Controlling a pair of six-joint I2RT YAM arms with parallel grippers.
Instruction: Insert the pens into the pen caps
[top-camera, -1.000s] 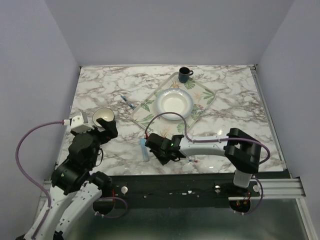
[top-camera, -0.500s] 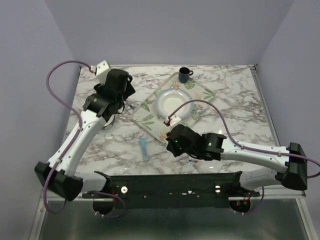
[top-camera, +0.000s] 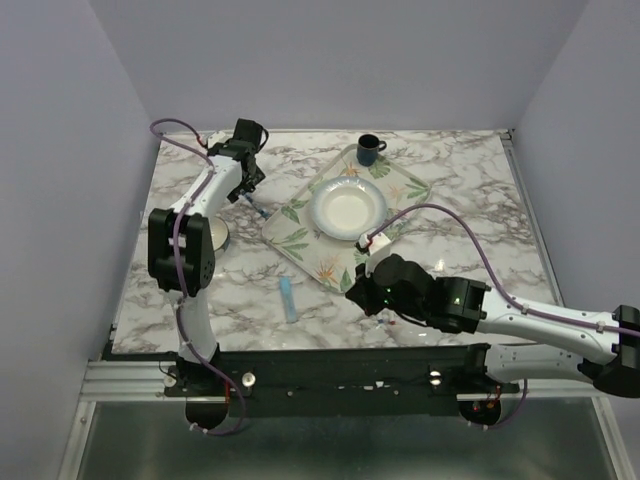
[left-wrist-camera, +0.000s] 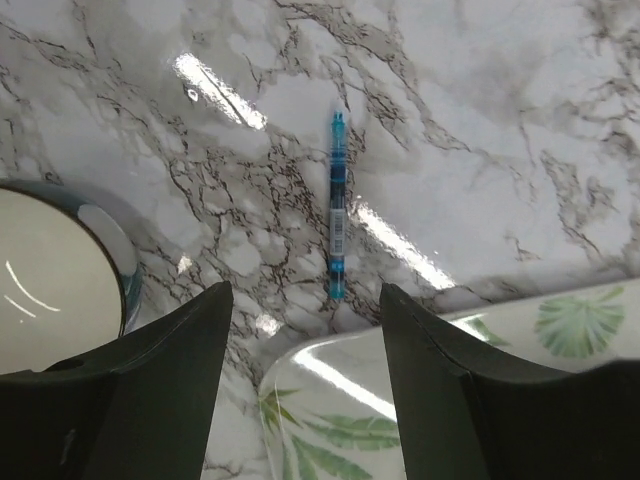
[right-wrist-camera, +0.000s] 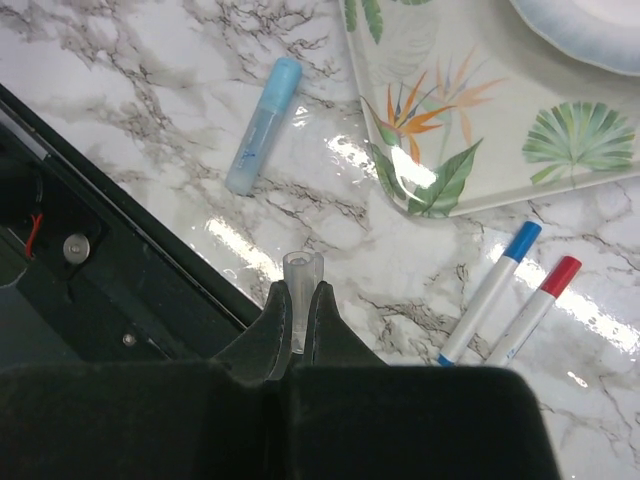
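My right gripper (right-wrist-camera: 297, 295) is shut on a small translucent pen cap (right-wrist-camera: 303, 272), held upright above the table near the front edge; it can't be made out in the top view (top-camera: 354, 292). Two slim white markers, one with a blue end (right-wrist-camera: 490, 292) and one with a red end (right-wrist-camera: 532, 312), lie side by side to its right. The light-blue marker (right-wrist-camera: 262, 125) lies ahead to the left (top-camera: 288, 298). My left gripper (left-wrist-camera: 305, 295) is open and empty above the thin blue pen (left-wrist-camera: 337, 205), at the far left (top-camera: 246, 178). Other caps are not visible.
A leaf-patterned tray (top-camera: 420, 186) holds a white plate (top-camera: 347, 208) and a dark cup (top-camera: 370, 150); its corner (left-wrist-camera: 450, 400) lies under my left fingers. A bowl (left-wrist-camera: 50, 270) stands left of the pen. The black front rail (right-wrist-camera: 100, 260) is close to the held cap.
My left arm has stretched from the near left out to the far side, over the thin blue pen. My right arm has swung out to the right, its gripper shifting slightly right.
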